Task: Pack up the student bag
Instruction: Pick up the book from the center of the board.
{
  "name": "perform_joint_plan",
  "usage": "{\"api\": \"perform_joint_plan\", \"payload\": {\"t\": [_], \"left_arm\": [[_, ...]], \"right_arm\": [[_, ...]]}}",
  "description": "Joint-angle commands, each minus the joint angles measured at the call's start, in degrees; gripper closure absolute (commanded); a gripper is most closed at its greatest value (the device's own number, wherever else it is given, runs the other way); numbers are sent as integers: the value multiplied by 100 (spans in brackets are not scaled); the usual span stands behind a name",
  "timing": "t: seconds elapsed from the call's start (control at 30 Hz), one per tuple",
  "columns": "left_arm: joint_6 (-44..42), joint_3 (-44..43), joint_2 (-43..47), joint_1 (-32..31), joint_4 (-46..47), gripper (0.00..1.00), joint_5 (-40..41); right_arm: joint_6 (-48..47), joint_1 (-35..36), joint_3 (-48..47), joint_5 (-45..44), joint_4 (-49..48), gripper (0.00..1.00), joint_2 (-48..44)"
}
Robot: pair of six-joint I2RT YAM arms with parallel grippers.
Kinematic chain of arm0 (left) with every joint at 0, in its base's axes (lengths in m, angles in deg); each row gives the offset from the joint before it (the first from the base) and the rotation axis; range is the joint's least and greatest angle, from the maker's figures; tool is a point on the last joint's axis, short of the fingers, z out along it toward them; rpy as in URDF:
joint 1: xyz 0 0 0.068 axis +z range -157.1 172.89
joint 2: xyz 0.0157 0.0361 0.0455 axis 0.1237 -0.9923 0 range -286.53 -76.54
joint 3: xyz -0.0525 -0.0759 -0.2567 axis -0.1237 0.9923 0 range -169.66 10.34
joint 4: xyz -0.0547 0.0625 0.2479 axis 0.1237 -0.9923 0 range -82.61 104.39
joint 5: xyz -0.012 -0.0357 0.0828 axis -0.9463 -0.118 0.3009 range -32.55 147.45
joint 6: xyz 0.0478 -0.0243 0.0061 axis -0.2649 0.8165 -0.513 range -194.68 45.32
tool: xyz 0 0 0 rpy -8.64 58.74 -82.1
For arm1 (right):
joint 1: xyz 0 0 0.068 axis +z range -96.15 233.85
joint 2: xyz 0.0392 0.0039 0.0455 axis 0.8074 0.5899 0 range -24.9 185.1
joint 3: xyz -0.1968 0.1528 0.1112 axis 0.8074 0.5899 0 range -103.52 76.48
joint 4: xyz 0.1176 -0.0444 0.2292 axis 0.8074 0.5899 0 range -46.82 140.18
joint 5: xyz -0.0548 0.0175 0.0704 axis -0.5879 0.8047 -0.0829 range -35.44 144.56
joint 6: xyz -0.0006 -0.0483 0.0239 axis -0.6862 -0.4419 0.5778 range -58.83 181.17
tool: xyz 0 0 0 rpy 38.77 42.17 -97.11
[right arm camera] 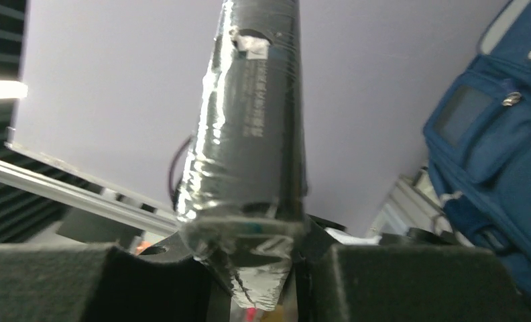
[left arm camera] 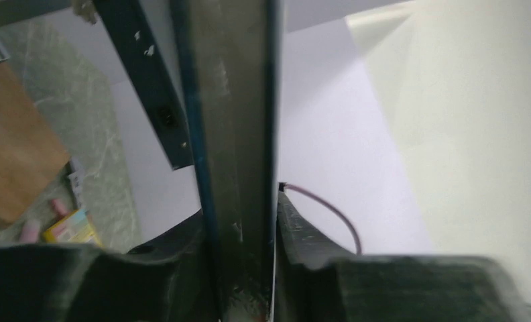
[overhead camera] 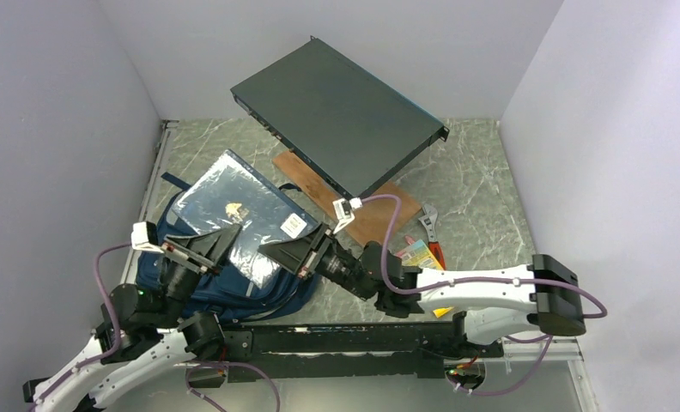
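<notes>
The navy student bag [overhead camera: 233, 290] lies at the left of the table, and its pockets show in the right wrist view [right arm camera: 491, 147]. A flat dark item in clear plastic wrap [overhead camera: 233, 206] is held tilted above the bag. My left gripper [overhead camera: 223, 242] is opening at its near left edge; in the left wrist view the item's thin edge [left arm camera: 236, 134] runs up between the jaws of that gripper [left arm camera: 243, 258]. My right gripper [overhead camera: 292, 253] is shut on its near right corner, and the wrapped item [right arm camera: 253, 134] fills the jaws of that gripper [right arm camera: 263, 251].
A large dark flat box [overhead camera: 336, 112] leans at the back over a wooden board [overhead camera: 371, 210]. A wrench [overhead camera: 431, 227] and a colourful packet [overhead camera: 418, 253] lie by the right end of the board. Walls close in on the left, back and right.
</notes>
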Motion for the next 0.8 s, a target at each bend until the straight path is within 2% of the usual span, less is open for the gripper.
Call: {"api": "perform_joint_plan", "payload": {"t": [0.0, 0.07, 0.1, 0.17, 0.33, 0.47, 0.63, 0.77], "left_arm": [[557, -349, -323, -17, -1299, 48, -738], [840, -462, -407, -17, -2196, 16, -983], [865, -472, -407, -17, -2518, 9, -1081], [758, -441, -323, -17, -3043, 1, -1263], [250, -586, -47, -17, -4048, 0, -1380], [-148, -1154, -69, -17, -5054, 0, -1198], [-739, -2191, -573, -17, -6081, 0, -744], [-1368, -2409, -1180, -17, -6087, 0, -526]], "right_arm": [[-1026, 50, -18, -567, 667, 100, -984], [-1664, 50, -42, -624, 1145, 100, -1433], [-1987, 50, -135, -610, 1500, 100, -1552], [-2644, 50, -552, -563, 2433, 100, -1737], [-3987, 50, -996, -563, 4465, 100, -2196], [-4480, 50, -896, -395, 5615, 100, -2945], [-4255, 50, -278, 669, 6614, 100, -4083], [-3630, 50, 208, 1564, 6851, 100, -4200]]}}
